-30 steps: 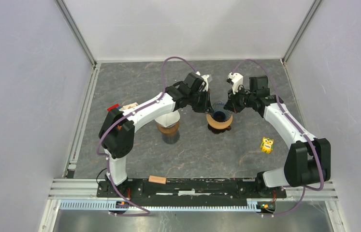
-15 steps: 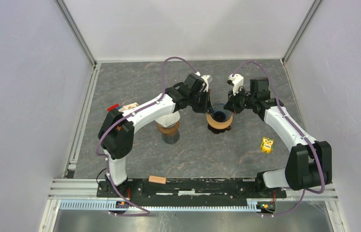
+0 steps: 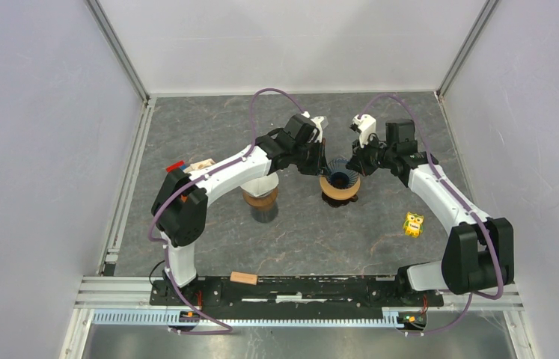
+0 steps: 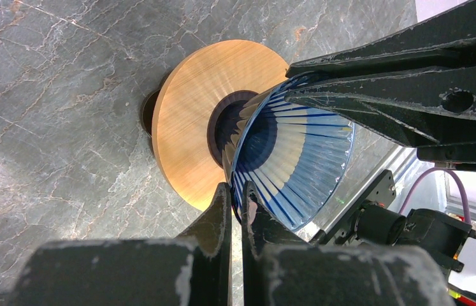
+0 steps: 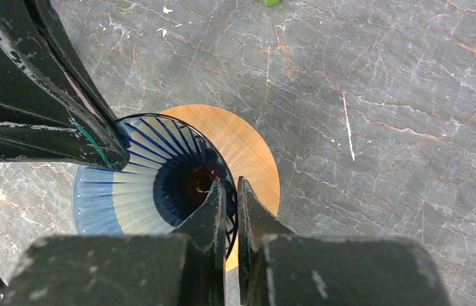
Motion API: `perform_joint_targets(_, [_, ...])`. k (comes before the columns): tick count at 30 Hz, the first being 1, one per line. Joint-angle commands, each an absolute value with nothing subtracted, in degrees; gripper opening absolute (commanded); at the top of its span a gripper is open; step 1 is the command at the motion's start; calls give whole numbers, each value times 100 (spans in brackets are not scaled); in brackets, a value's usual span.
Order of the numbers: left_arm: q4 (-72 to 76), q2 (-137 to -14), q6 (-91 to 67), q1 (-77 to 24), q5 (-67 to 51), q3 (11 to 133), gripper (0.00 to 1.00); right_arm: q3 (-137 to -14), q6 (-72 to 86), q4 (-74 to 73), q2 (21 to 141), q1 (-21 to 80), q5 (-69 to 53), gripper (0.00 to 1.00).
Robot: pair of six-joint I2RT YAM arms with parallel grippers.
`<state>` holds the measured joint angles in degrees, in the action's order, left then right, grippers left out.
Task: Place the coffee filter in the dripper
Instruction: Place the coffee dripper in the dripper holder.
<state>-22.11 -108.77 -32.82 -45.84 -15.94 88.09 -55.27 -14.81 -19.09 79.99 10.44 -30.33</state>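
Left claw (image 4: 236, 191) clamped on filter (image 4: 299, 159) rim, right claw (image 5: 230, 185) clamped opposite; dripper (image 4: 190, 108) hole seen just below, filter tilted

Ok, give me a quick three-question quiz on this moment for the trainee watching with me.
1. True or false: the left gripper and right gripper are each shut on the rim of the blue-striped cone.
2. The cone's tip points into: A) a wooden ring B) a metal tray C) a glass jug.
3. Fill in: the yellow toy lies nearer the ____ arm.
Key: 1 true; 2 A; 3 right.
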Motion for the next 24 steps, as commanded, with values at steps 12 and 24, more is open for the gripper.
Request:
perform_joint_targets(12, [-2689,-11465,-2470,-5098,-2044,9235,11,-5883,-2197,-2793,8684,1404,-2733,8])
perform_joint_targets(24, [-2916,-11268,-2340,-5054,-2074,9713,24,-6422,-2171,-3106,8583,1406,-2734,23])
